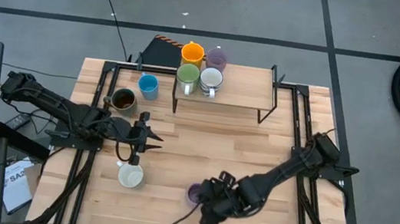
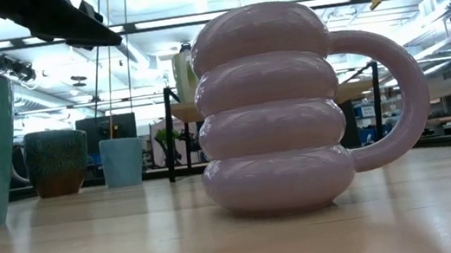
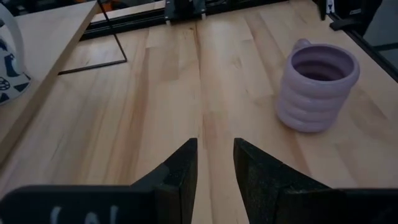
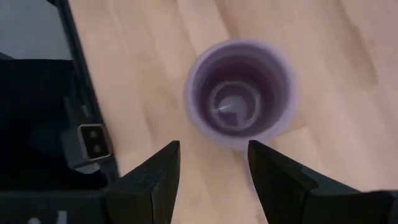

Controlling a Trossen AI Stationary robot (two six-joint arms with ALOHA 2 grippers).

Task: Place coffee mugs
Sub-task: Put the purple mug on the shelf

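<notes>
The right gripper [image 1: 208,200] hangs at lower centre of the high view, directly above the purple mug [image 4: 239,93]. Its fingers are parted and empty. The left gripper [image 1: 152,137], at left centre, is slightly parted and empty. Four mugs stand on the shelf [image 1: 241,94] at top centre.

Risk: the mug sits ahead of the fingertips. An off-centre descent would strike the rim and tip the mug or push it aside.
</notes>
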